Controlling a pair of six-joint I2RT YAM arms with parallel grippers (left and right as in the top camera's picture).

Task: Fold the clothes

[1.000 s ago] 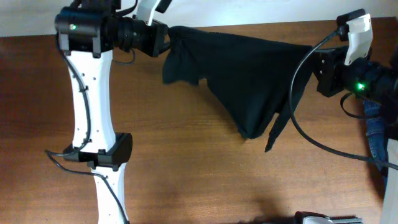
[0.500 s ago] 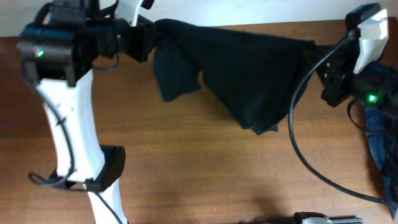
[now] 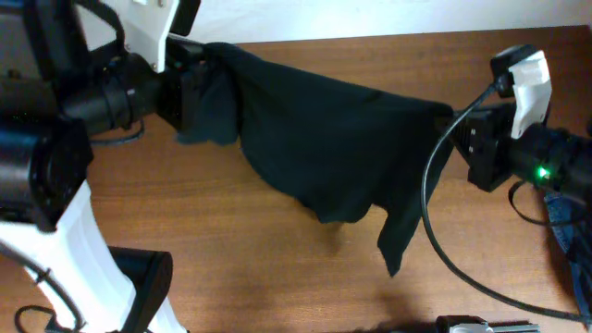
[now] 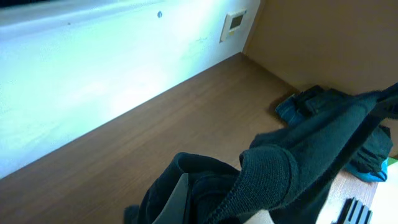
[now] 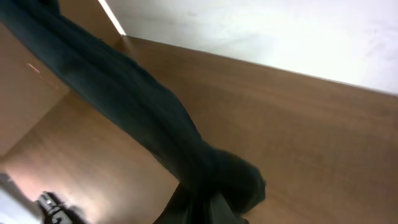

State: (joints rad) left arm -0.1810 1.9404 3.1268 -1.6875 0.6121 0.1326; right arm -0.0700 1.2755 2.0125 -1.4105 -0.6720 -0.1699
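**The shirt could slip or land in a heap**

The left gripper (image 3: 197,69) is up by the far left corner of the surface (image 3: 231,268). It is closed tight on one bunched end of the black shirt (image 3: 324,153). If it only has a small bit of cloth, the shirt could slide out and drop.

In the middle, the shirt seems to hang in the air between the two arms and sags down. A long thin flap dangles lowest, toward the front edge. If the arms go down like this, I think that flap would touch first and tuck under. Then the shirt would land crumpled, not flat.

The right gripper (image 3: 455,116), near the right edge, is closed tight on the other end. If the arms pull too far apart, the cloth could pop out of one of them. A blue cloth (image 3: 562,217) lies at the right edge, and the shirt could get mixed up with it if it swings that way.

The shirt is black, soft and floppy. It stretches like a hammock across the back half of the surface, high at both ends and wrinkled where it is pinched. No logo shows. I cannot tell which parts are being held.
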